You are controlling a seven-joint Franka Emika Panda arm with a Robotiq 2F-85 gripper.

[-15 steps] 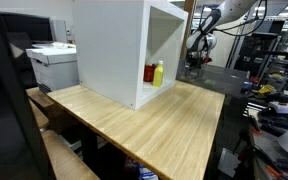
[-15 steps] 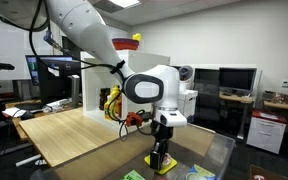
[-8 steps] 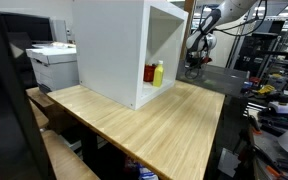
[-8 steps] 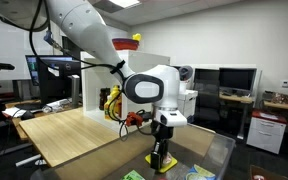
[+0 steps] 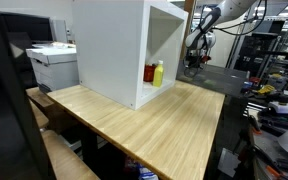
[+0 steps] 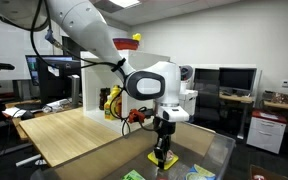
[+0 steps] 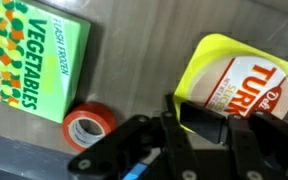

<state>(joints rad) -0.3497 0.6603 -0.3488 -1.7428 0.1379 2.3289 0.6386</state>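
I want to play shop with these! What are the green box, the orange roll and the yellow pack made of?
Green box: looks like printed cardboard, with flat faces, straight edges and a matte look. Orange roll: likely tape or plastic, a smooth ring with a hole. Yellow pack: probably printed plastic, smooth with rounded corners.

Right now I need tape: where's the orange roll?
Wrist view, lower left: orange tape roll just below the green vegetables box, left of the yellow turkey package.

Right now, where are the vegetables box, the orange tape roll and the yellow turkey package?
Vegetables box (image 7: 39, 55): wrist view, printed green face.
Orange tape roll (image 7: 90, 108): wrist view, its rim.
Yellow turkey package (image 7: 234, 70): wrist view, label.
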